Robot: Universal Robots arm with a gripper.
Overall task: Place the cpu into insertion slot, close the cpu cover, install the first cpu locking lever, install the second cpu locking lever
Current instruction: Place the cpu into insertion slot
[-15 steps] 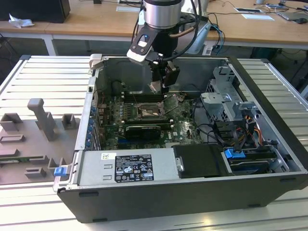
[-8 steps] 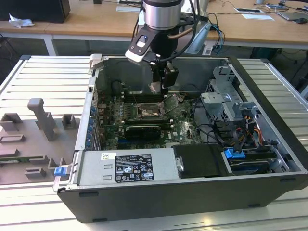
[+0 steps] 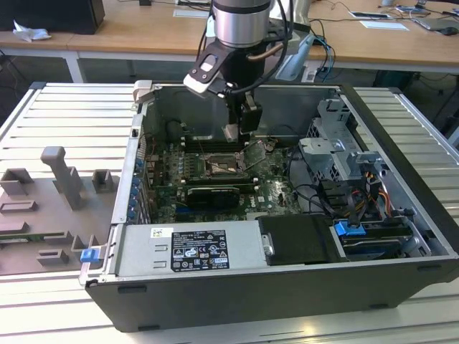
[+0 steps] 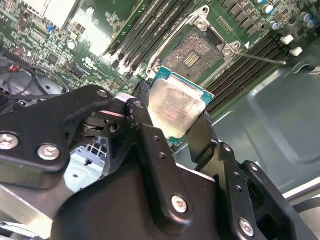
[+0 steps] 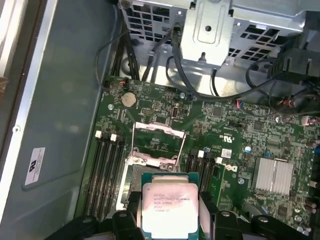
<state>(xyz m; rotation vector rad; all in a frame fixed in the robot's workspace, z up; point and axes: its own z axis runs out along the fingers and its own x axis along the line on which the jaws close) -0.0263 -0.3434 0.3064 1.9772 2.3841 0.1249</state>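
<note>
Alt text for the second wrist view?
The black end effector grips the cpu by two opposite edges, its pale metal top facing the camera. Beyond it on the green board sits the silver-rimmed slot, open and empty.

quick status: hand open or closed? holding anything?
The hand is closed on the chip, held over the socket, not seated.
</note>
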